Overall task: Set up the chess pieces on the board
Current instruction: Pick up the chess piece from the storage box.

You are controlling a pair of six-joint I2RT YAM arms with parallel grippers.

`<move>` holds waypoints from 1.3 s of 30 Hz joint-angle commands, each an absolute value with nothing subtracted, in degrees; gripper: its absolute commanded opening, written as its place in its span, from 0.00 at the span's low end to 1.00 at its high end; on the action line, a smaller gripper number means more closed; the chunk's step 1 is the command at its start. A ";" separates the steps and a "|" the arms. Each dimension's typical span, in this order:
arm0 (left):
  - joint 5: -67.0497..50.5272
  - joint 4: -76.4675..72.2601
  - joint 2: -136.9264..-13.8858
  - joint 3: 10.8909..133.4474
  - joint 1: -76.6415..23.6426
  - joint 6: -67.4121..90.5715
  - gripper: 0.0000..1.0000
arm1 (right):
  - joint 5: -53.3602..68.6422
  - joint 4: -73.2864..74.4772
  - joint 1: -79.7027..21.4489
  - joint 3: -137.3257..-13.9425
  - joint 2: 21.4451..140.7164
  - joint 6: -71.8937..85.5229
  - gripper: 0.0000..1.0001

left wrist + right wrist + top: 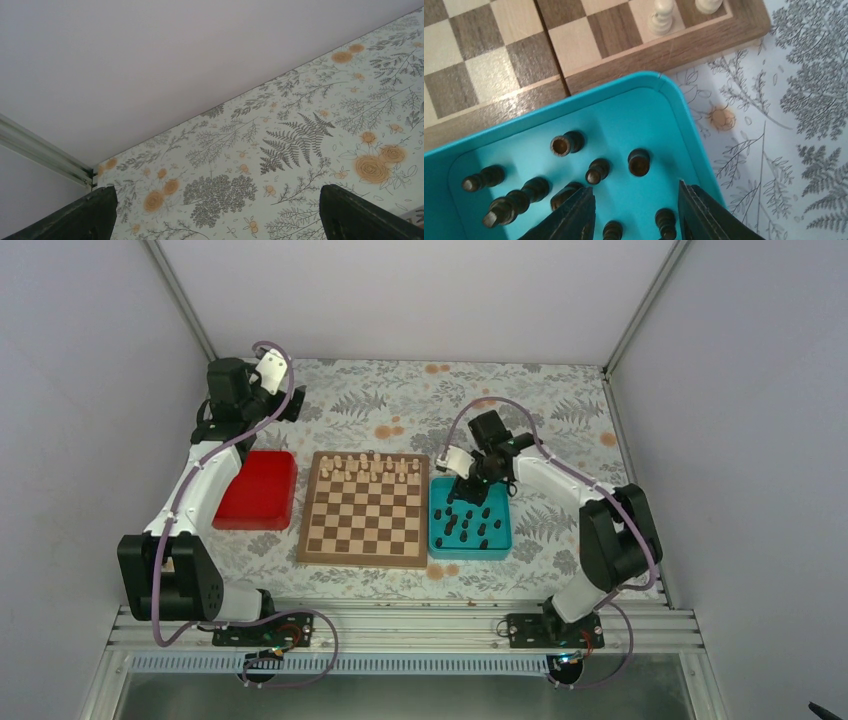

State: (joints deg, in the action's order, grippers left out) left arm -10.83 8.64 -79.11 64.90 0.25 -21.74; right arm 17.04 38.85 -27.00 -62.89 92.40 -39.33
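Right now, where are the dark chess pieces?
In the top view, the dark pieces sit in the teal tray, just right of the board, under the right pincer.

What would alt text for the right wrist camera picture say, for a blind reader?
The right gripper, its two dark fingers apart, hovers over a teal tray holding several dark chess pieces. Beyond the tray lies a corner of the wooden chessboard with two cream pieces, and floral tablecloth to the right.

You see dark brown-black chess pieces (470, 525), a teal tray (437, 545), a brown-checked board (365, 525), cream pieces (370, 468), a red tray (258, 490) and a fern-and-orange-flower tablecloth (400, 400).
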 commanded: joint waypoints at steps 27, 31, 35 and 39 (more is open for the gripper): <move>-11.94 5.80 -79.99 63.70 0.53 -23.34 1.00 | 13.22 35.36 -30.11 -65.13 102.79 -39.36 0.36; -11.63 5.62 -79.81 63.54 0.48 -23.38 1.00 | 13.13 34.77 -30.09 -64.95 103.11 -39.22 0.31; -11.78 5.71 -79.82 63.51 0.53 -23.47 1.00 | 13.38 34.92 -30.06 -65.05 103.12 -39.03 0.22; -12.08 5.71 -79.67 63.22 0.53 -23.62 1.00 | 13.21 36.26 -30.08 -65.52 101.83 -38.90 0.10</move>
